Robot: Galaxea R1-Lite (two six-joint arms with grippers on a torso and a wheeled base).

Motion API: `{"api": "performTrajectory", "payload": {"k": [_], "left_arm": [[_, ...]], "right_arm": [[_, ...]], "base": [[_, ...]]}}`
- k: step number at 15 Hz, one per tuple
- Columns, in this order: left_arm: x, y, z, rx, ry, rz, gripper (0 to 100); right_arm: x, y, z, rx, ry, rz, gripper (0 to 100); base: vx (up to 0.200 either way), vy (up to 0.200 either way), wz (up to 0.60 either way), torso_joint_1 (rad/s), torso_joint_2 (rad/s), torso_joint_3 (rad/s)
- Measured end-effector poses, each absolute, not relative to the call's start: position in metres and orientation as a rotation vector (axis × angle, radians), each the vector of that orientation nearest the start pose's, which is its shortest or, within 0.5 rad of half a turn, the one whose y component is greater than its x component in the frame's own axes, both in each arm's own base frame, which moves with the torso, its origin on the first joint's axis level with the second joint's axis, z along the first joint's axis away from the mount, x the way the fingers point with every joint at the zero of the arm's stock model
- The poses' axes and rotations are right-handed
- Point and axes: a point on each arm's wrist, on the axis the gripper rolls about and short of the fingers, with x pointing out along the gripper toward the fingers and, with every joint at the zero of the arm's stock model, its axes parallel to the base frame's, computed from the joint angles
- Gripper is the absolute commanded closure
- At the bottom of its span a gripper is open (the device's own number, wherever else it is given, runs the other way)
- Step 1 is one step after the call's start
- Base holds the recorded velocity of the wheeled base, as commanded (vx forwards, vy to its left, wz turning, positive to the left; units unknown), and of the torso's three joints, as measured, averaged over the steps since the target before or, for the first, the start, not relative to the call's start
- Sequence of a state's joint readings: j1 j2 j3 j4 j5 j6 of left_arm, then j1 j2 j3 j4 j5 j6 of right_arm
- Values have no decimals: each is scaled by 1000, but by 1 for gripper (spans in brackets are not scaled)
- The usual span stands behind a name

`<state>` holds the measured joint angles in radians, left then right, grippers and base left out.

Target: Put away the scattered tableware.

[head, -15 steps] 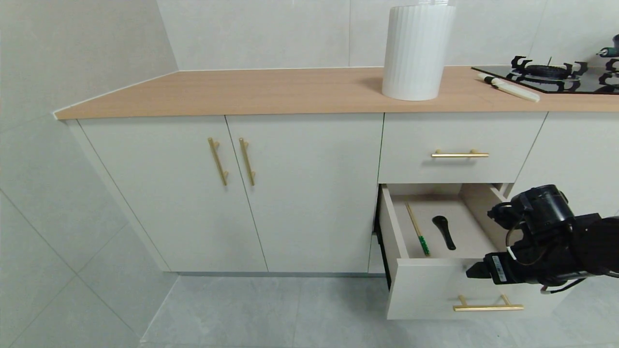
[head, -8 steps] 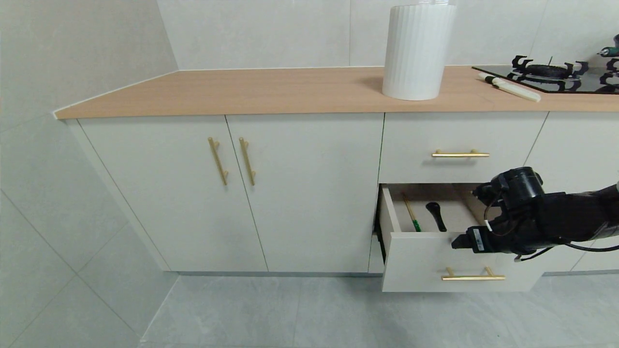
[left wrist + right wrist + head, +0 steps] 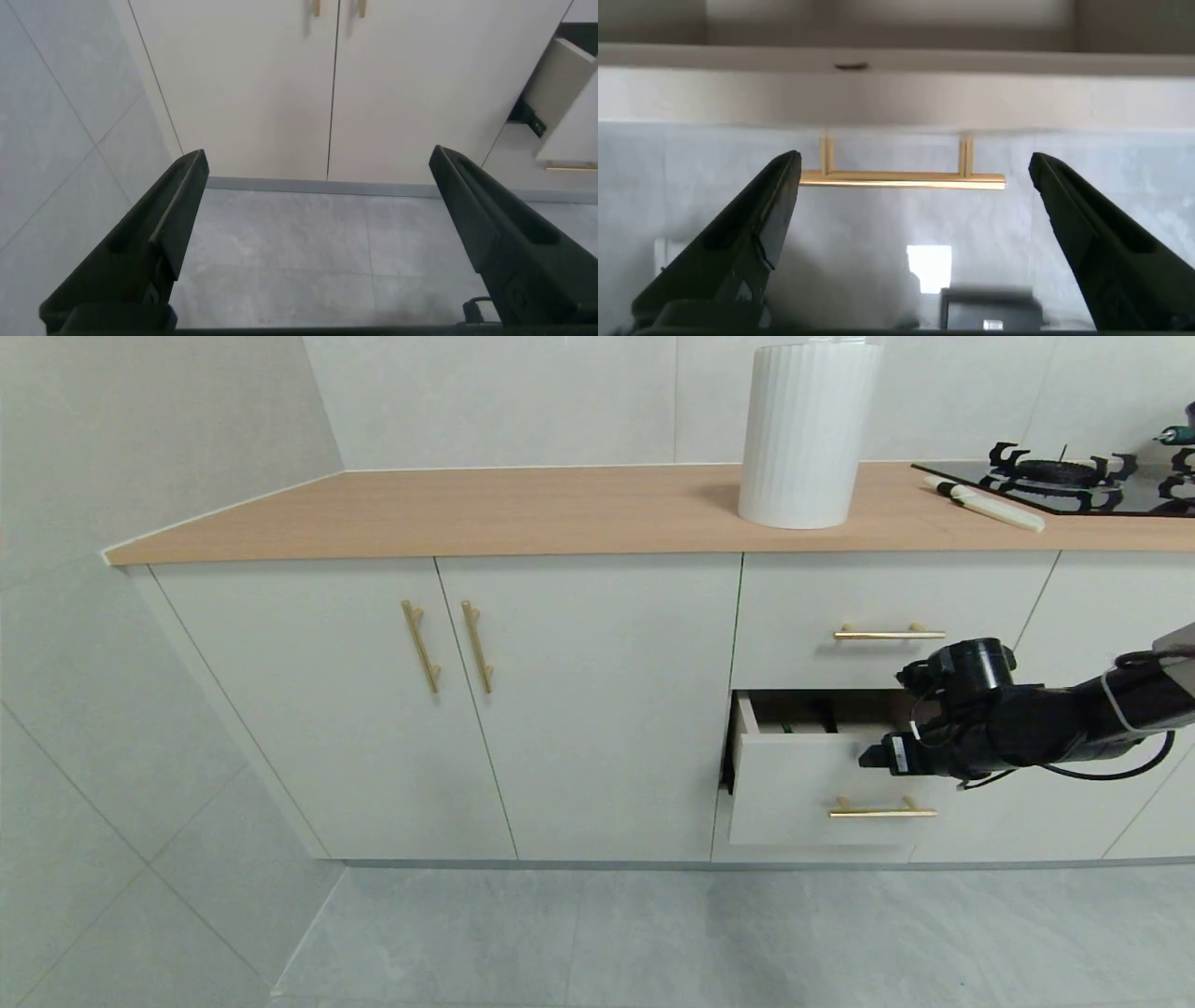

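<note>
With right jaws wide at the near-shut drawer (image 3: 794,784) above its handle (image 3: 882,812) and left jaws wide too, an off-centre push could skew it, leaving it ajar.

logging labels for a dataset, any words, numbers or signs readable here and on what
No text here can be read.
Sticker on the right gripper: print too small to read.
Drawer, canister, counter: no print shows.
</note>
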<state>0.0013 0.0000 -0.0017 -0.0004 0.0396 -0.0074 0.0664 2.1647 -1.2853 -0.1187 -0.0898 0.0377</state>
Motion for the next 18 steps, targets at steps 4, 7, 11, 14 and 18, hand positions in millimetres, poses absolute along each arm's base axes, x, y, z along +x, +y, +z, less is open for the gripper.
{"api": "performTrajectory", "payload": {"k": [4,7,11,14,18], "left_arm": [[-23,1,76,-7,-2,41,0],[-23,1,76,-7,-2,40,0],[-23,1,76,-7,-2,41,0],[-23,1,76,-8,-2,41,0],[-23,1,76,-7,-2,41,0]], "right_arm": [[429,21,78,-10,658,-53,0],[440,21,71,-9,550,-103,0],[448,27,59,7,480,-140,0],[454,32,53,14,421,-160,0],[461,34,48,18,369,-191,0]], "base": [[0,0,0,0,0,0],[0,0,0,0,0,0],[0,0,0,0,0,0],[0,0,0,0,0,0],[0,0,0,0,0,0]]}}
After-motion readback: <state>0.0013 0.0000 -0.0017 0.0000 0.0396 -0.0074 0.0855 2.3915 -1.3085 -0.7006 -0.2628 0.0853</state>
